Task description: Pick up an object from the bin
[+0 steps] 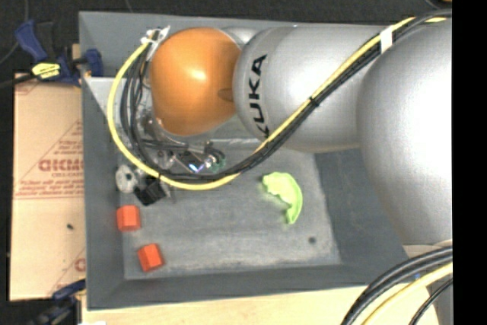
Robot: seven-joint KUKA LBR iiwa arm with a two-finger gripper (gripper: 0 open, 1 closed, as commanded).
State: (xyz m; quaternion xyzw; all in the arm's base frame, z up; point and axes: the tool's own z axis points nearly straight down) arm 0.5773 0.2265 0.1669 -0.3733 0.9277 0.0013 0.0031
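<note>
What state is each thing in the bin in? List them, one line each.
Green crumpled piece: lying loose on the bin floor, right of centre.
Upper orange block: resting free at the left.
Lower orange block: resting free, near the front-left corner.
Small white piece: lying at the left, beside the cables of the arm.

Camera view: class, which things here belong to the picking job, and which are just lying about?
Job in hand:
arm
grey bin
small whitish piece, nearest the wrist, so likeliest pick

Lying about:
upper orange block
lower orange block
green crumpled piece, mid-floor
</note>
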